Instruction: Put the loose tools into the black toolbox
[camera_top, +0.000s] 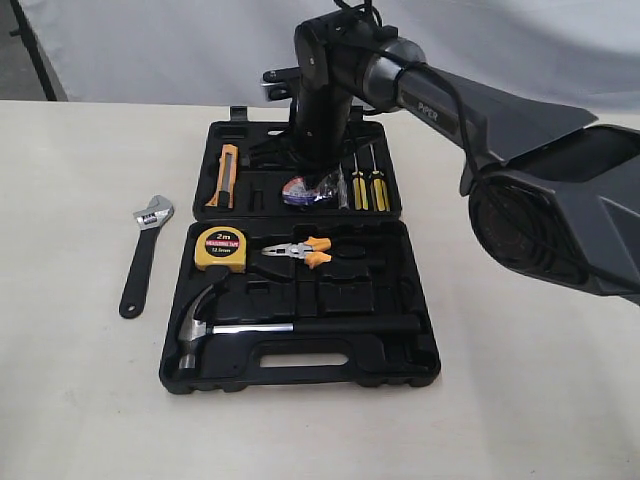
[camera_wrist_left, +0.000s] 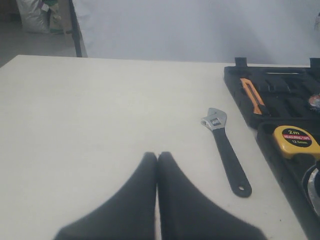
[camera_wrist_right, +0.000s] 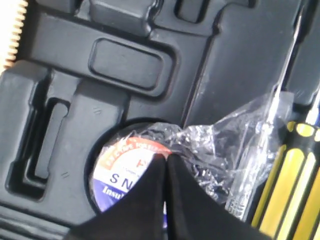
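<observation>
Surface: one pale cream table (camera_top: 80, 400) is being used, with one white backdrop (camera_top: 150, 50) hanging behind it.
Toolbox: one black toolbox (camera_top: 420, 360) is lying open on the table. Its two halves are being laid flat, and the slot handle is being turned toward the near edge in the exterior view.
Hammer: one hammer (camera_top: 300, 327) is being cradled in its recess in the near half, just beside the slot handle, with its head pointing left.
Wrench: one wrench (camera_top: 140, 260) is lying loose on the bare table, left of the toolbox and apart from it, with its silver jaw being pointed away.
Tape roll: one plastic-wrapped tape roll (camera_wrist_right: 120, 170) is sitting in the round recess of the far half, its crumpled wrap spreading toward the screwdrivers.
Other tools: one yellow tape measure (camera_top: 218, 247) and one pair of orange-handled pliers (camera_top: 300, 252) are being kept in the near half. One orange knife (camera_top: 222, 175) and two yellow-and-black screwdrivers (camera_top: 365, 185) are being kept in the far half.
Right gripper: one right gripper (camera_wrist_right: 165, 159) is being held directly over the tape roll, with its fingers pressed together and no gap showing. Whether the wrap is being pinched cannot be told.
Left gripper: one left gripper (camera_wrist_left: 157, 156) is being held above bare table, well apart from the wrench, with its fingers closed together on nothing.
</observation>
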